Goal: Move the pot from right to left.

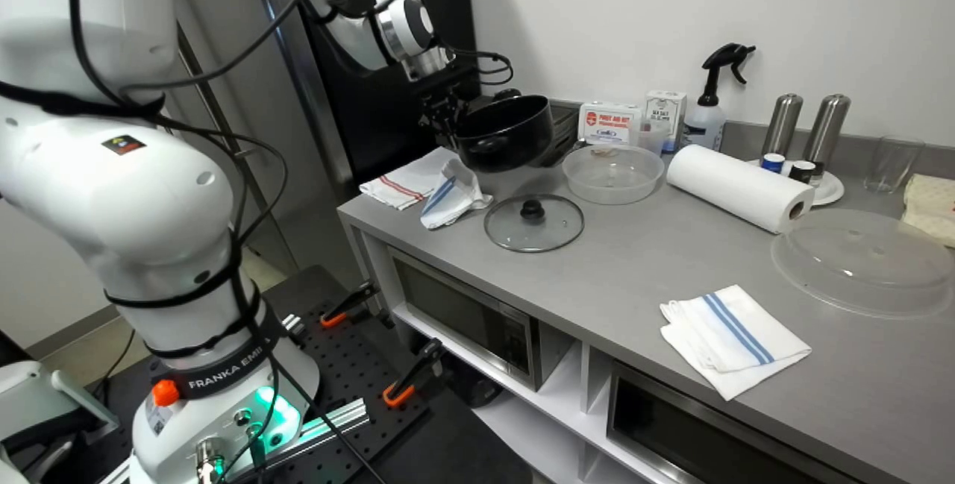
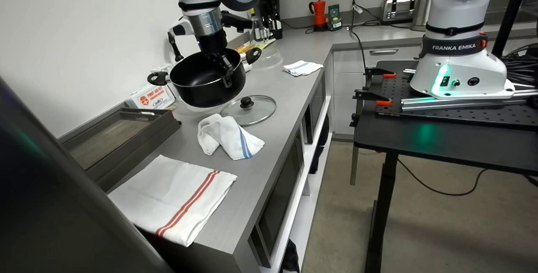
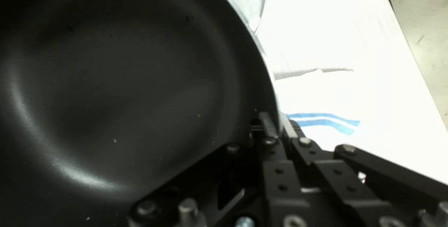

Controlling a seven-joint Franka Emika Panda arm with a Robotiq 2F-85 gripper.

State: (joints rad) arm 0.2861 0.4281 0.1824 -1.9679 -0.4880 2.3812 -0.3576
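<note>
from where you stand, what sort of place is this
Most likely a kitchen, perhaps a mock-up in a lab: it has a toaster, a red moka pot and, under the counter, what looks like a microwave.

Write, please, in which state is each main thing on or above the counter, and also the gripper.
Pot: held in the air, uncovered
Gripper: shut on the pot's rim
Glass lid: off the pot, lying knob up
Red-striped towel: folded, lying flat
Blue-striped towel by the lid: crumpled
Other blue-striped towel: folded
Paper towel roll: on its side
Spray bottle: upright
Clear bowl: uncovered
</note>
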